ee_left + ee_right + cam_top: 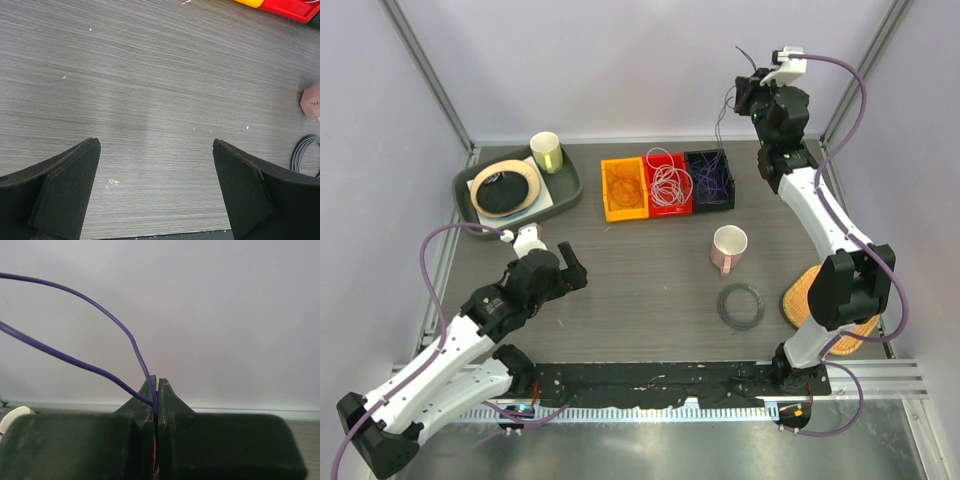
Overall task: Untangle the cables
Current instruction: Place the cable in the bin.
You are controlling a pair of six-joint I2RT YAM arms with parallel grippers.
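Three small bins stand at the back of the table. The orange bin (624,190) holds orange cables, the red bin (669,184) white cables, and the dark bin (711,180) purple cables. My right gripper (744,92) is raised high above the dark bin and is shut on a purple cable (100,307). A thin strand of that cable (719,128) hangs down toward the bin. In the right wrist view the gripper (157,390) pinches the cable at its tips. My left gripper (570,268) hovers low over bare table, open and with nothing in it (156,142).
A dark tray (565,185) at the back left carries a plate with a black coil and a pale cup (546,152). A pink mug (728,248) and a grey ring (741,306) sit mid-right. A woven mat (802,297) lies by the right arm's base.
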